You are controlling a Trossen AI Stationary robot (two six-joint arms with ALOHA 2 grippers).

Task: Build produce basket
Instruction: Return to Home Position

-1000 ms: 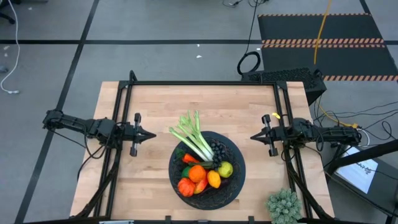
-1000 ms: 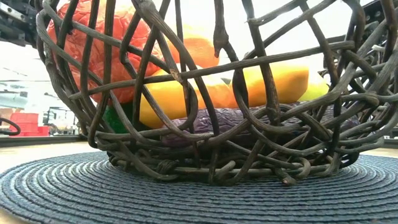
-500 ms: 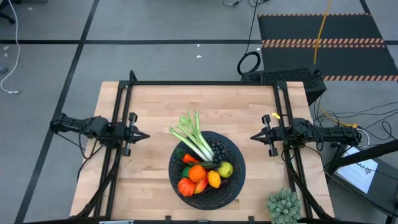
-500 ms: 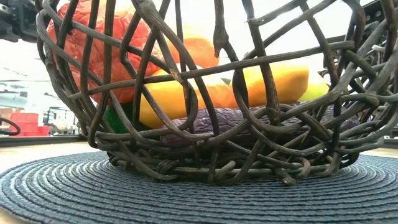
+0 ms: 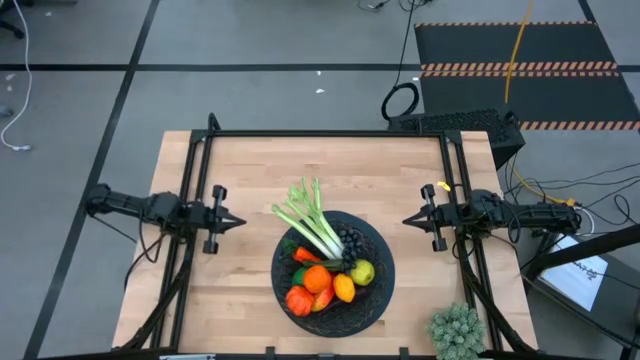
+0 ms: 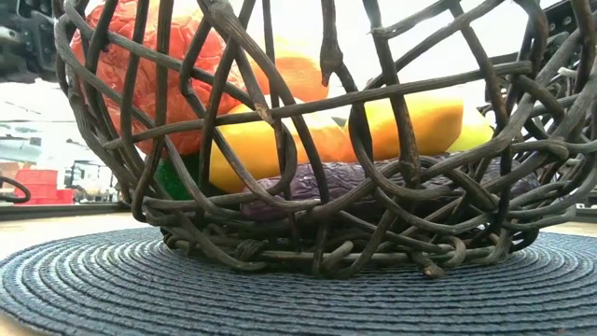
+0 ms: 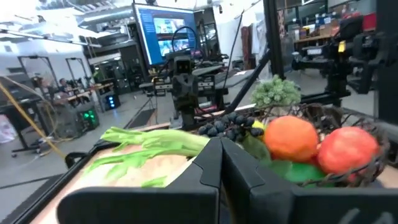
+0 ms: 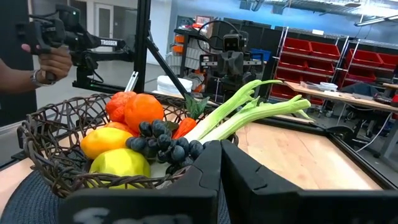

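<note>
Since the produce [image 5: 318, 278] all sits piled in the basket [image 5: 372, 305] mid-table, leek [image 5: 312, 222] poking out over the rim, both arms look parked at home. The left gripper [image 5: 240, 222] and right gripper [image 5: 406, 220] flank it, well apart, fingers together, holding nothing. Job looks basically done.

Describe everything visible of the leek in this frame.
The leek is a long stalk, white at one end and fanning into several pale-green leaf tips at the other, with a smooth plastic look. It lies tilted: the white end sits inside the basket beside the dark grapes, the stalk leans on the rim, and the leaves jut out over the wooden table. The left gripper and the right gripper are clear of it.
</note>
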